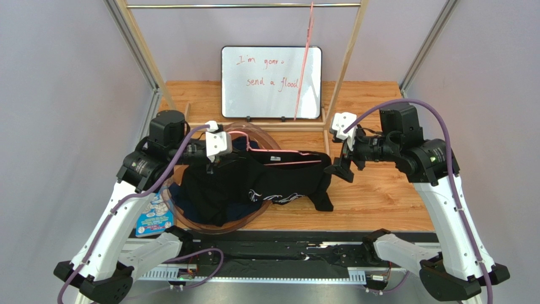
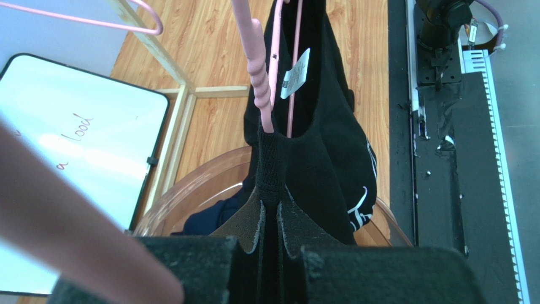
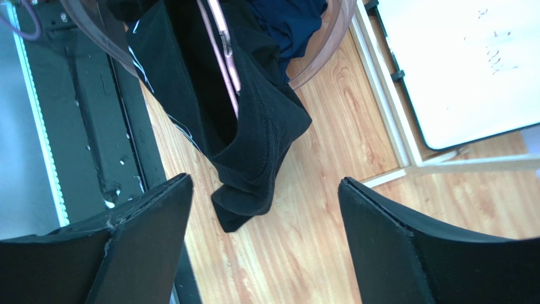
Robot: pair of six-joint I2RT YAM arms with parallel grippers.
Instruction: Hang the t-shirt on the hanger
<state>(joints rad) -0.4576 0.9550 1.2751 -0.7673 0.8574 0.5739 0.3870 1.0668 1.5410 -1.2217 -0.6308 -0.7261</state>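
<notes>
The black t-shirt with white script hangs stretched between the arms, its left part over a clear basket. The pink hanger runs inside its upper edge, hook toward the left. My left gripper is shut on the t-shirt's ribbed neck edge, just below the hanger's neck. My right gripper stands open beside the shirt's right sleeve. In the right wrist view the fingers flank the dangling sleeve without touching it, and the hanger wire shows inside.
A navy garment lies in the basket. A whiteboard leans at the back under a wooden frame with a rail, where a second pink hanger hangs. A blue packet lies left of the basket.
</notes>
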